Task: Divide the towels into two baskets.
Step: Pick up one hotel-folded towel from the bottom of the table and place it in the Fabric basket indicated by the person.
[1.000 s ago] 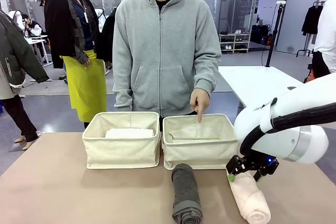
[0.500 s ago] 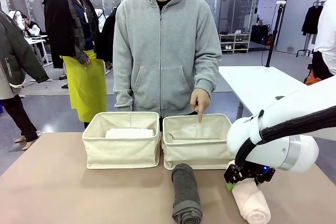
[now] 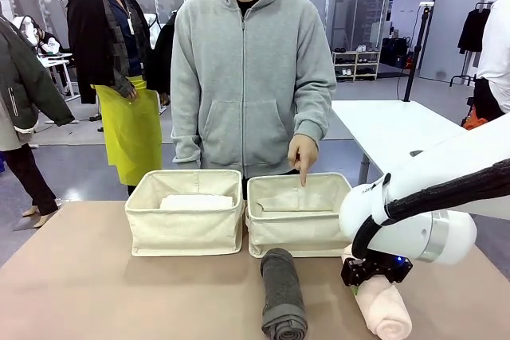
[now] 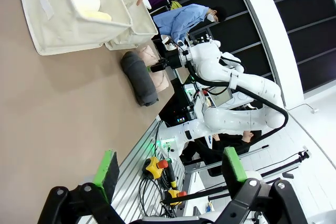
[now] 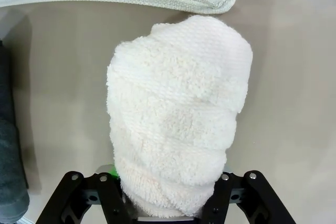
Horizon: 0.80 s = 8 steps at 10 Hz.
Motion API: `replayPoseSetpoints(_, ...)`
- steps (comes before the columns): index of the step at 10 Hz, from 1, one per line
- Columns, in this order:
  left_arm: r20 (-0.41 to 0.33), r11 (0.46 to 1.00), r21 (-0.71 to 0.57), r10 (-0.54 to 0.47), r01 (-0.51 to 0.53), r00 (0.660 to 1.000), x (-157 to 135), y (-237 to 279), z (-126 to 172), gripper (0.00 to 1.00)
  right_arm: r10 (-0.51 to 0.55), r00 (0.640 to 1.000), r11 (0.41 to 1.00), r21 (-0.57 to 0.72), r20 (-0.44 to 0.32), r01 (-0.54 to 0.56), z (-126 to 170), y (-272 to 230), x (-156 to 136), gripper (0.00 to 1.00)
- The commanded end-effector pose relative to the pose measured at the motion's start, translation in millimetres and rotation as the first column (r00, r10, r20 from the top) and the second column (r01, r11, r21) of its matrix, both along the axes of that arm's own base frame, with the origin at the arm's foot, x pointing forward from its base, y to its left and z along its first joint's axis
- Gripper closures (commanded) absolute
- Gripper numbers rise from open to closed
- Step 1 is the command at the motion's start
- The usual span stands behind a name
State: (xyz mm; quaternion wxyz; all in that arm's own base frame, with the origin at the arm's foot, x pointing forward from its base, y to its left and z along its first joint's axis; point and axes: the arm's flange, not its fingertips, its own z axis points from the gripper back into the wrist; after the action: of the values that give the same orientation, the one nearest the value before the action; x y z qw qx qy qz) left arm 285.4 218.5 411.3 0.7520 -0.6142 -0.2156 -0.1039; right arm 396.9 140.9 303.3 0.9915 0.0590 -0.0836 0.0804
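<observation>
Since the right claw (image 3: 358,284) straddles the pale pink rolled terry towel (image 5: 178,124), its jaws closing, it should squeeze firmly before lifting.

The left basket (image 3: 185,232), cream canvas, held a white towel (image 3: 195,202) and a pale yellow towel (image 4: 97,15). The matching right basket (image 3: 299,232) touched it. At its 6 o'clock lay the rolled dark grey towel (image 3: 283,296), with the pale pink towel (image 3: 386,314) at the grey roll's 3 o'clock.
</observation>
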Motion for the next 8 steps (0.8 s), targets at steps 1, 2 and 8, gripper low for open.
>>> replayPoseSetpoints(1,0.017,1.000,-0.006,0.000,0.000,1.000,-3,1,3,0.00,-0.008,1.000,1.000,-0.003,0.005,0.008,-10,-18,-35,0.71)
replayPoseSetpoints(2,0.017,1.000,-0.006,0.000,0.000,1.000,-3,1,3,0.00,0.001,1.000,1.000,-0.008,0.008,-0.001,-2,-19,-37,0.83)
replayPoseSetpoints(8,0.017,1.000,-0.006,0.000,0.000,1.000,-3,1,3,0.00,0.248,0.965,0.969,-0.021,0.085,-0.247,126,-7,-56,0.79)
